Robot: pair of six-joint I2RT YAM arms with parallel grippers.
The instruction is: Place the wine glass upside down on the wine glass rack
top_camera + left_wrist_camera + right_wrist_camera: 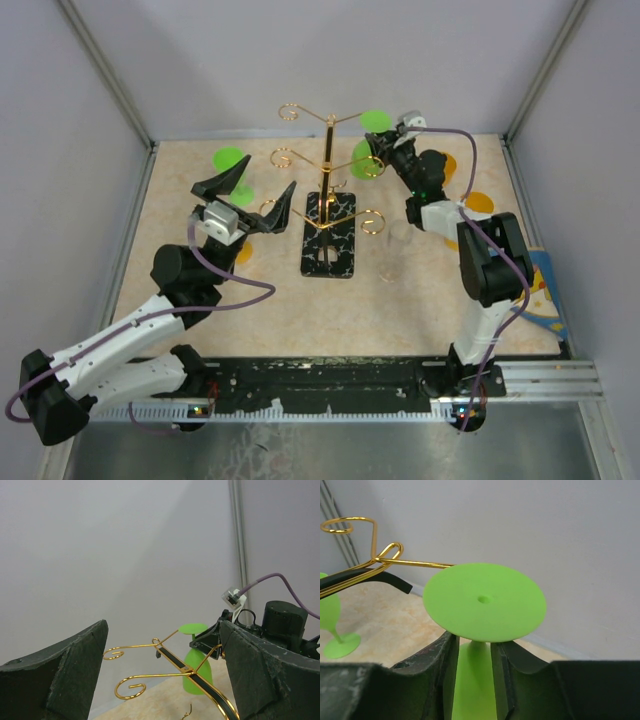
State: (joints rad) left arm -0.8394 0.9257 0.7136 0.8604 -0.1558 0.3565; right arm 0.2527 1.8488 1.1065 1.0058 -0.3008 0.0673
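The right fingers (436, 672) stand open around the stem of an upturned green glass (485, 600), foot uppermost, just beside an upper arm of the rack (328, 180) at mid-counter (400, 310), while the left fingers (65, 672) hang spread wide, empty, left of the rack.

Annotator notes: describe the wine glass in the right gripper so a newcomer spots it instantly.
Find the gold wire rack mid-table. At its far-right arm, the right gripper stands open around the stem of a green wine glass. Unlike the other green glass, upright left of the rack, this one is upside down, foot up.
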